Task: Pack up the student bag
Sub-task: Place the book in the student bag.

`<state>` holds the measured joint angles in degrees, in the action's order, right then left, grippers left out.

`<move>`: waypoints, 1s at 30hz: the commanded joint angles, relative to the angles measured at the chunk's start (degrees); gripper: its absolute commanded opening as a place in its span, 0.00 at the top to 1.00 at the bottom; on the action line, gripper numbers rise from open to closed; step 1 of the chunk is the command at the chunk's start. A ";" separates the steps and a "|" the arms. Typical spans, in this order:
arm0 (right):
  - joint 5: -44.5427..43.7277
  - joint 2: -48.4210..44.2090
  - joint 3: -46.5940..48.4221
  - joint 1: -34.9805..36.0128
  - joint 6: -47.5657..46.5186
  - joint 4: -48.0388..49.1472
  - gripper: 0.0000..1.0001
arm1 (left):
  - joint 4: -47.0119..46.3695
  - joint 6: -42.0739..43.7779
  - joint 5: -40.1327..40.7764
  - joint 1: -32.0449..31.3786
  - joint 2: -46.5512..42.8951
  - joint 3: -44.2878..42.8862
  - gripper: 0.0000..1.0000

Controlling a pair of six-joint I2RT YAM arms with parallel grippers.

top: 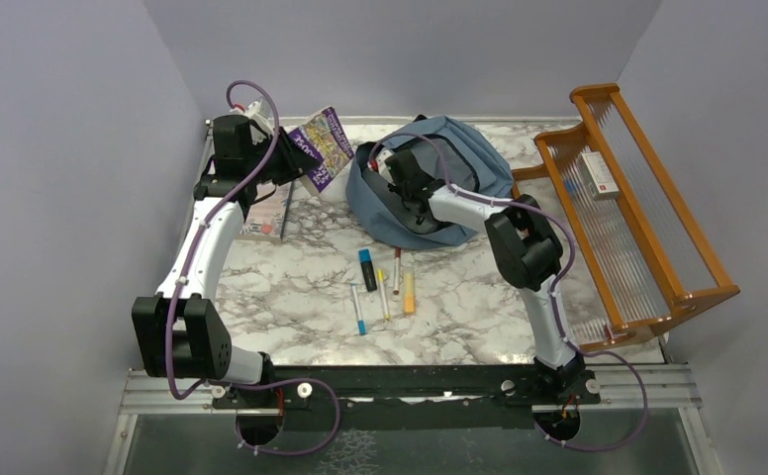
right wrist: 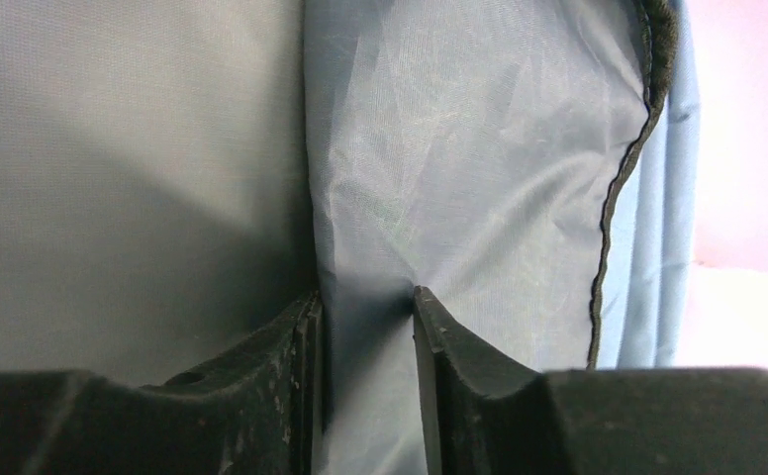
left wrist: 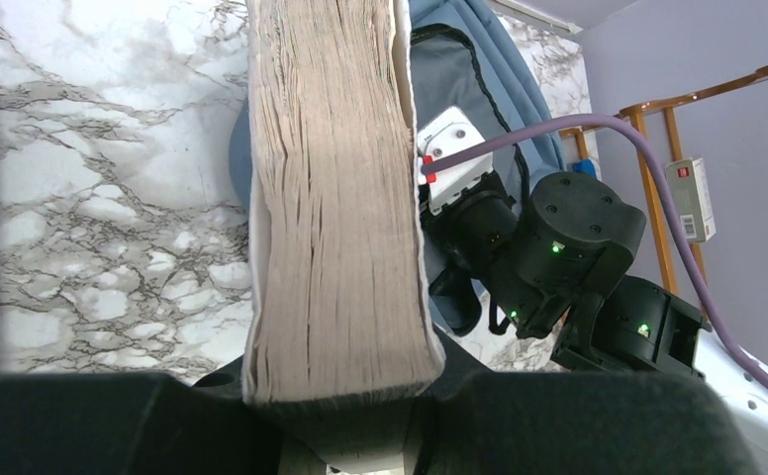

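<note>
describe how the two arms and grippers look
The left arm and right arm have white links and chunky black joints. A purple cable runs along each. The left gripper and right gripper are black with two blunt fingers. Green lights dot the right wrist.

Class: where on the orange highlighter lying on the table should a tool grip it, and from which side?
Probably mid-barrel on the orange highlighter, straight down from above. It lies flat, long axis running near to far, so jaws would close across its narrow width; a thin pen lies close on its left.
</note>
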<state>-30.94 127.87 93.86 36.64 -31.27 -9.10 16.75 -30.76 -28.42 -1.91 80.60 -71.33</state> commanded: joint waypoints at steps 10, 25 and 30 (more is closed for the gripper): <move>8.60 -15.12 -5.01 -1.10 5.10 11.00 0.99 | -11.11 -9.27 -9.18 0.35 -2.47 1.77 1.00; 10.39 -12.96 6.34 -2.79 15.93 1.87 0.99 | -11.61 -21.28 -5.48 -7.07 -2.18 6.43 1.00; 6.29 -11.81 9.38 -3.15 19.77 -2.87 0.99 | -13.61 -26.48 -4.89 -12.65 2.75 4.91 1.00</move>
<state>-21.63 114.96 98.32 34.00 -16.47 -9.72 9.41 -50.96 -33.61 -10.76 80.29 -63.96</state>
